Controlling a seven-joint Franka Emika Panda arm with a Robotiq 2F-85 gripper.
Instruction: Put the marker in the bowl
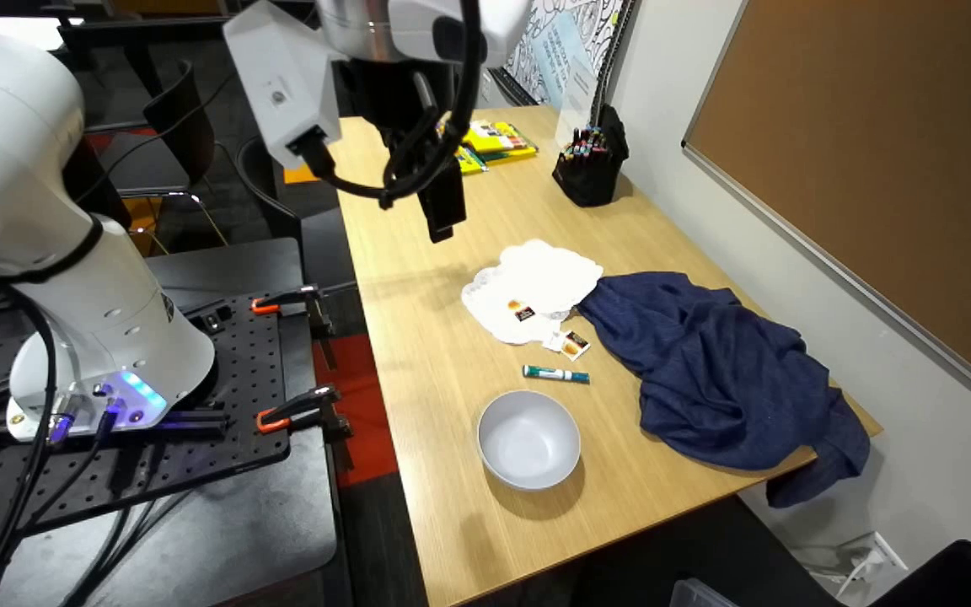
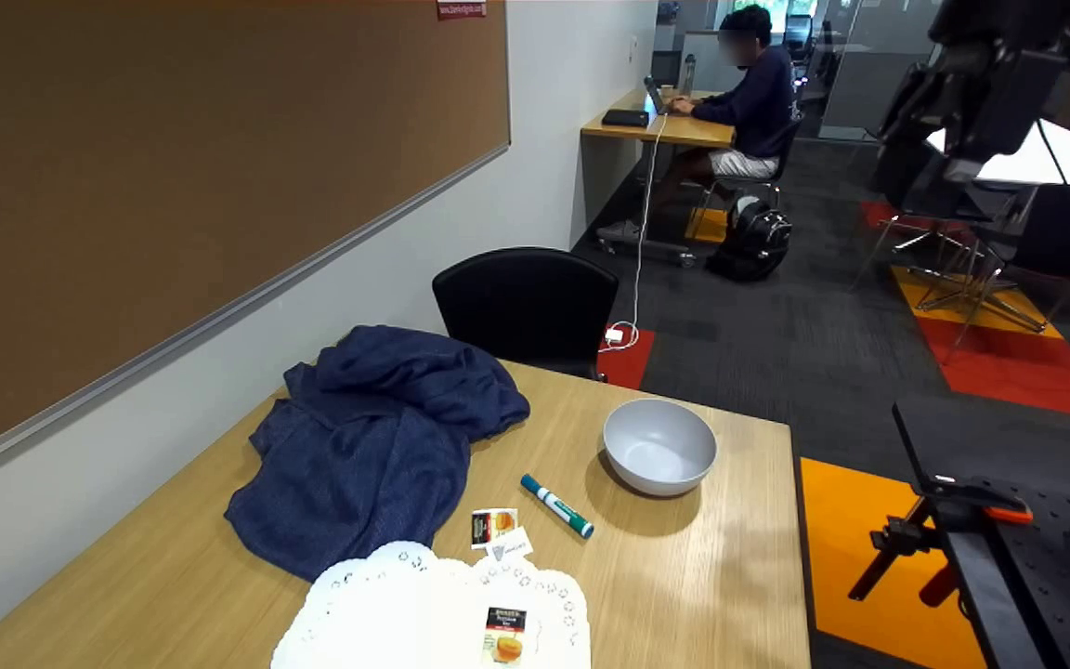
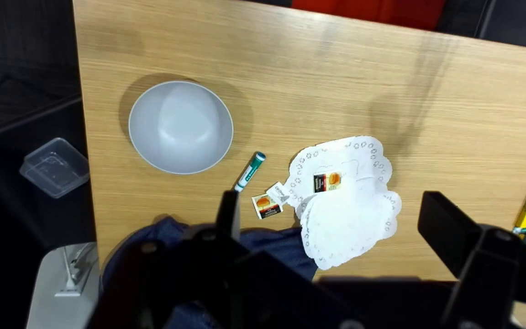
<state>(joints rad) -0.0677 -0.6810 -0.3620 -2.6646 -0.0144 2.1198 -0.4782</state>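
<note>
My arm (image 1: 5, 152) rises from its base (image 1: 106, 354) beside the near long edge of the wooden table (image 1: 426, 354), and my gripper (image 3: 330, 197) hangs well above the wood, pointing down. In the wrist view its fingers (image 3: 448, 224) stand wide apart, and paper doilies (image 3: 345, 228) show in the gap below. The marker (image 2: 557, 506) lies on its side on the table, roughly crosswise but slanted: a green end toward the long edge on my side, a white printed barrel, a blue-green end toward the long edge by the wall (image 1: 772, 278). Seen from my wrist, one finger covers that blue-green end. Near the marker but apart from it, the bowl (image 1: 529, 440) sits upright by the corner where my long edge meets the short edge; it is round, pale grey and plain-rimmed. A navy cloth (image 1: 713, 371) lies bunched at the wall-side corner.
</note>
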